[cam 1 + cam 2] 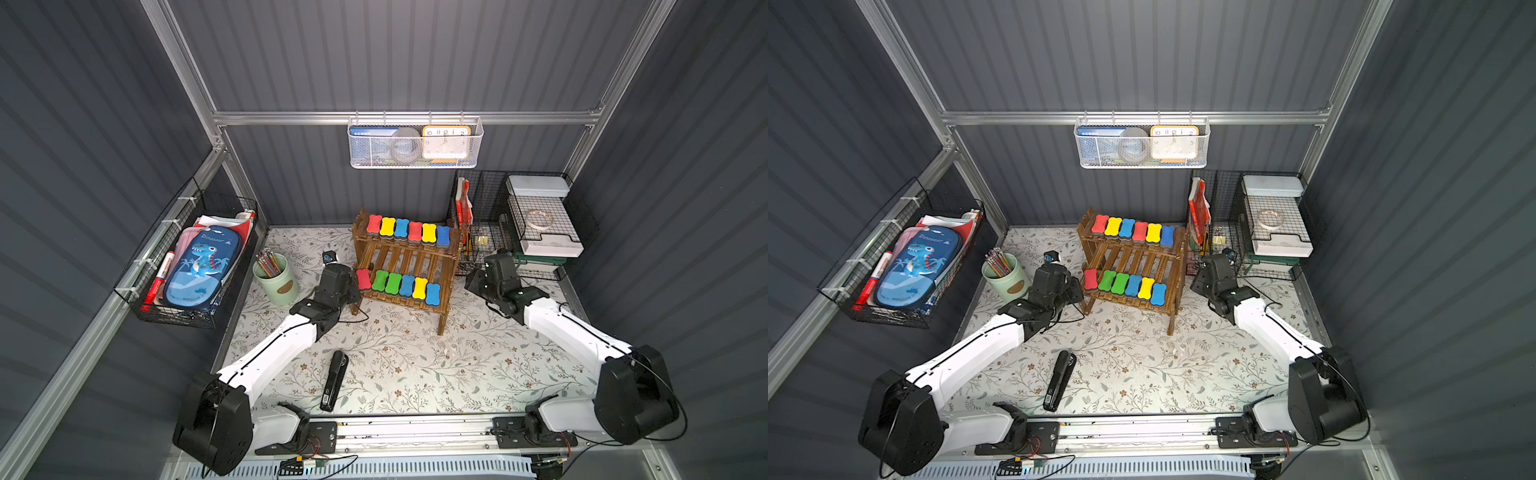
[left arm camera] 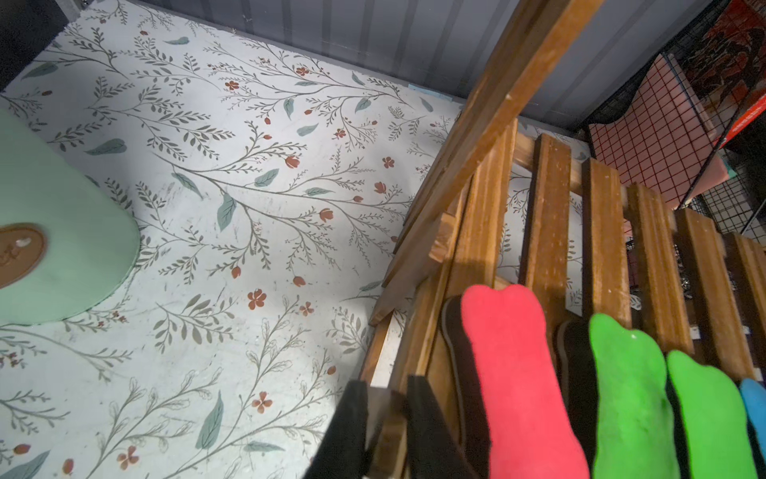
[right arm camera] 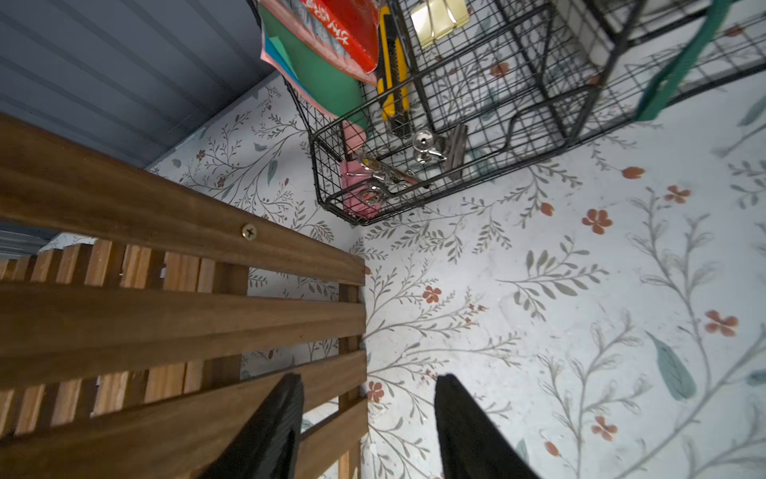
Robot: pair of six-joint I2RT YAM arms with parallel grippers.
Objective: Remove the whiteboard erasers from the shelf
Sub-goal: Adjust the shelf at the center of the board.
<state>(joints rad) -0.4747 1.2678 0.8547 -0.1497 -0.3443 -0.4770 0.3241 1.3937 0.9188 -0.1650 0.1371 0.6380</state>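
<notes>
The left gripper [image 2: 387, 387] is closed on the shelf [image 2: 547, 215] end rail, with wood filling its gap. The red eraser [image 2: 510, 373] sits just beside it. The other erasers [image 1: 401, 230] lie beyond, cut off in the wrist view. The right gripper [image 3: 369, 377] is spread just to the right of the opposite end, with a gap between them. In both top views the fingertips are hidden.

Brown shelf [image 1: 405, 245], floral tabletop [image 1: 415, 365], black stapler [image 1: 334, 380]
</notes>
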